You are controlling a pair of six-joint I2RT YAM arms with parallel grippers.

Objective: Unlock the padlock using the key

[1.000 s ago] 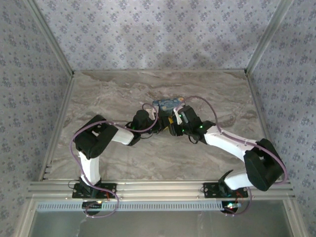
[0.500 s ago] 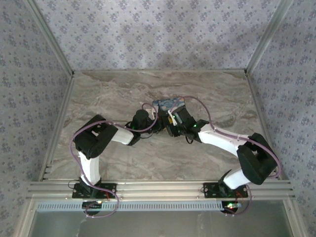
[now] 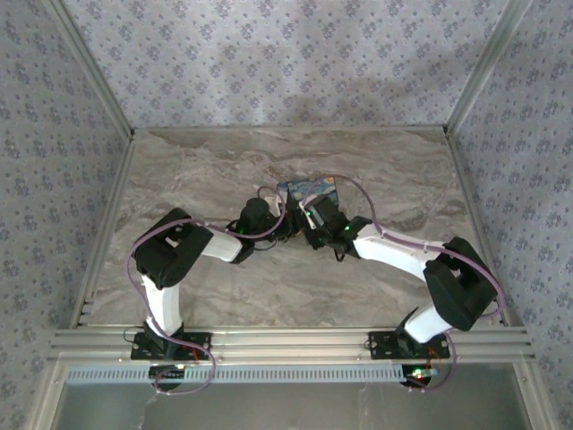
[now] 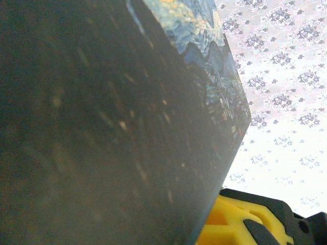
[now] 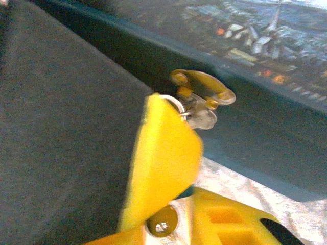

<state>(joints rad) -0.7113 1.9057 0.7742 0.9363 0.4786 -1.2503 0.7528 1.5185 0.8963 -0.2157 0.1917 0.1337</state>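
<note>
The box (image 3: 309, 187), a dark block with a blue painted face, is near the middle of the marbled table (image 3: 197, 170), between the two grippers. The left gripper (image 3: 285, 226) is clenched at its left side; whether it grasps the block I cannot tell. The right gripper (image 3: 309, 217) reaches the brass clasp on the box's dark side, one yellow finger (image 5: 163, 153) touching the metal ring; whether its jaws are clenched or released I cannot tell.

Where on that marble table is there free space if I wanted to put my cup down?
Bare table runs along the back wall beyond the printed box, and at the front between the left arm and right arm. It is crowded mid-table, where both arms meet the box.
</note>
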